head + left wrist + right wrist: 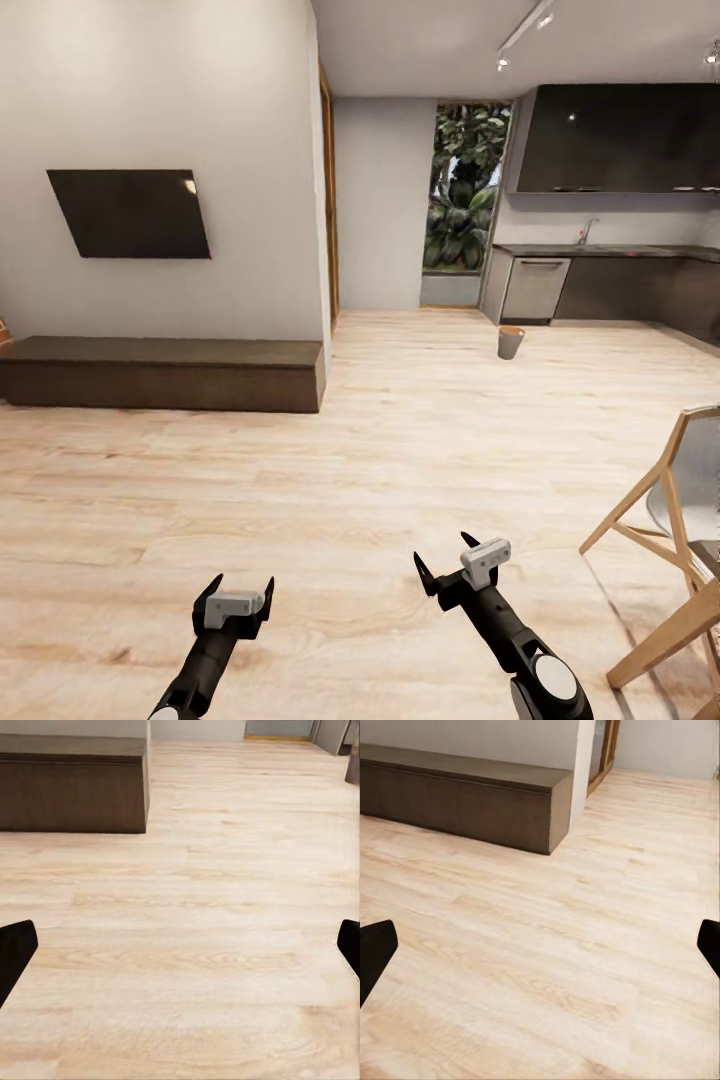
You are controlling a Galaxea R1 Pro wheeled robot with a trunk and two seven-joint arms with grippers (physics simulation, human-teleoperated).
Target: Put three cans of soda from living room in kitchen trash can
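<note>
The tash can (511, 342), small and round with a grey wall and brown rim, stands on the wood floor far ahead, in front of the kitchen cupboards (620, 287). Low in the head view my left gripper (240, 588) hangs open over bare floor with nothing between its fingers. To its right my right gripper (444, 560) is open too and holds nothing. In the left wrist view that gripper (180, 949) shows black fingertips (15, 952) at both sides of the picture. The right wrist view shows its gripper (540, 945) spread the same way. The cans of soda are out of view.
A long low dark wooden bench (165, 372) runs along the wall under a wall-mounted black screen (132, 212) at the left. A wooden-legged chair (680, 540) stands close at the right. Behind the bin are a pale drawer front (534, 288), a tap (586, 230) and a window (465, 190).
</note>
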